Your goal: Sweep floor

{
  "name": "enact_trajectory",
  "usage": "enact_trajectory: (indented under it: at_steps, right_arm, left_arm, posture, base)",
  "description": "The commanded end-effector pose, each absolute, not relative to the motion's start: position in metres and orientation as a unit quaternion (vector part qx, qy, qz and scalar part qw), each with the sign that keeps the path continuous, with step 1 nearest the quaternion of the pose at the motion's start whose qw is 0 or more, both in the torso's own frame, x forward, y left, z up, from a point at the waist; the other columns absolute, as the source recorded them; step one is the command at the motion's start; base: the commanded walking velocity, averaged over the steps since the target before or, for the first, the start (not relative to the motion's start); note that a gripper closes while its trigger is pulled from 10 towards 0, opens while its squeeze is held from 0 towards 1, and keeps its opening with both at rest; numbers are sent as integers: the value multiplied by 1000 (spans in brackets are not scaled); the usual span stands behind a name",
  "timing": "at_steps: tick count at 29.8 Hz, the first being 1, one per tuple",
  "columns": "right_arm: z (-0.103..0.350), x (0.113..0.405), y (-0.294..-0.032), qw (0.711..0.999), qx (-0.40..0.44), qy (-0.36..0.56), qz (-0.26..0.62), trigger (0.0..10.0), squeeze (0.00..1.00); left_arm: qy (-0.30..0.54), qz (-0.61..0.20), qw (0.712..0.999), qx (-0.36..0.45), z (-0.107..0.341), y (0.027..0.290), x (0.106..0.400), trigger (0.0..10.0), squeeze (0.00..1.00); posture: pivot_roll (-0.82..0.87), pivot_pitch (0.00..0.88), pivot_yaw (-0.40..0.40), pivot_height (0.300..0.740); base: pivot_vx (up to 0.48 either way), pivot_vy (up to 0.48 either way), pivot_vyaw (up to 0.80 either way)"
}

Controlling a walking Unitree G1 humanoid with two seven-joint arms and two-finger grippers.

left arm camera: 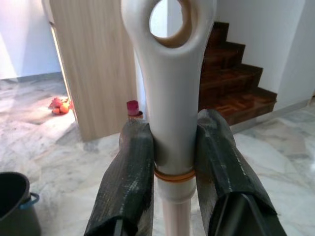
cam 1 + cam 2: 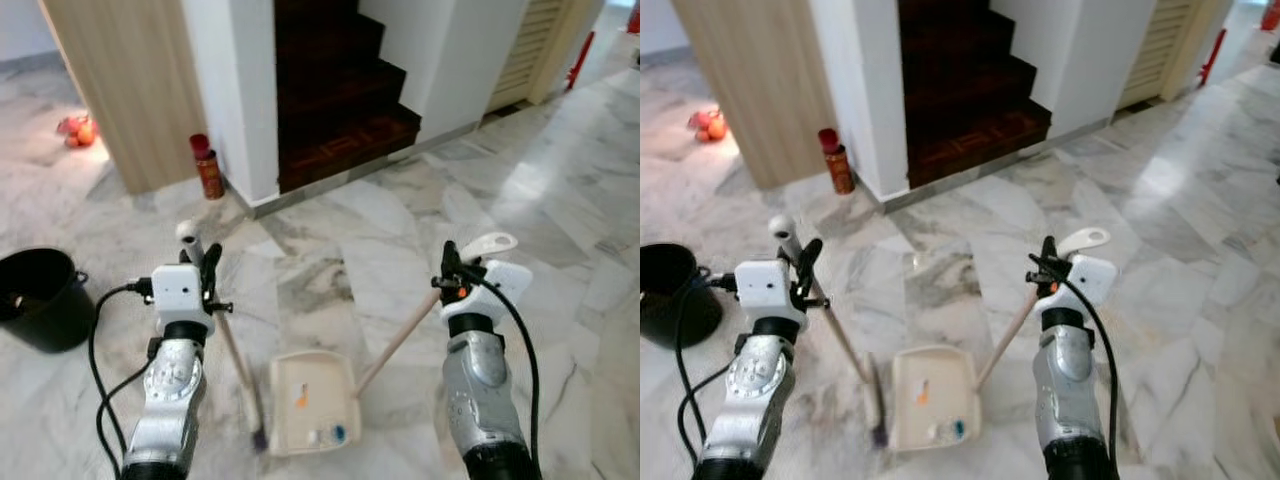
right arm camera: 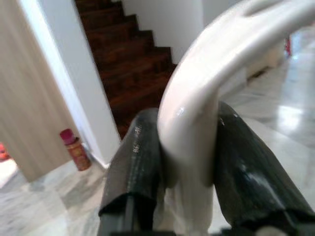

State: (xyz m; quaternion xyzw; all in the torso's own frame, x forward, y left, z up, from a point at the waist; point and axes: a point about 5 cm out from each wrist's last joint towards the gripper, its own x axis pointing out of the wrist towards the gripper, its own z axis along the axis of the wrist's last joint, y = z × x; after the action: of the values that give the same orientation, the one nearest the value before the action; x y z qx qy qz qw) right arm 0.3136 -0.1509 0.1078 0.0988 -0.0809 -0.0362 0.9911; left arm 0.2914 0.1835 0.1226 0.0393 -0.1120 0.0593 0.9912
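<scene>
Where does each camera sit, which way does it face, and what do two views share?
Head views: look forward and down at both arms, the broom, the dustpan and the stairs.
Left wrist view: looks along the left gripper, shut on the broom handle.
Right wrist view: looks along the right gripper, shut on the dustpan handle.
Both wrist views share the stairs and the red can.

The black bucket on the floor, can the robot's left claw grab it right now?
Probably not. The left claw is shut on the broom handle, so it has no free grip, and the black bucket sits apart, out to the robot's left on the marble floor.
</scene>
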Motion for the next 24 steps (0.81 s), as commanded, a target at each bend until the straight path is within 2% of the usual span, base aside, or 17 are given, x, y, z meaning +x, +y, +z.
enact_trajectory:
  at_steps: [1,12,21,24]
  right_arm:
    - [120,316,-153,986,119,-110,-44,10000,0]
    - [122,317,-153,986,113,-113,-43,10000,0]
    - [121,317,-152,986,114,-110,-42,10000,0]
    - [120,316,-151,987,117,-105,-42,10000,0]
  left_arm:
    - [-137,56,988,44,133,181,292,10000,0]
    - [-137,56,988,44,133,181,292,10000,0]
    - [-136,57,988,45,134,181,292,10000,0]
    - [-136,57,988,44,134,181,292,10000,0]
  posture:
    - [16,29,-45,740]
    - [19,32,-46,740]
    - [25,44,-48,740]
    - [26,49,-48,740]
  base:
    - [0,386,0]
    - [0,386,0]
    - [0,385,684]
    - [0,386,0]
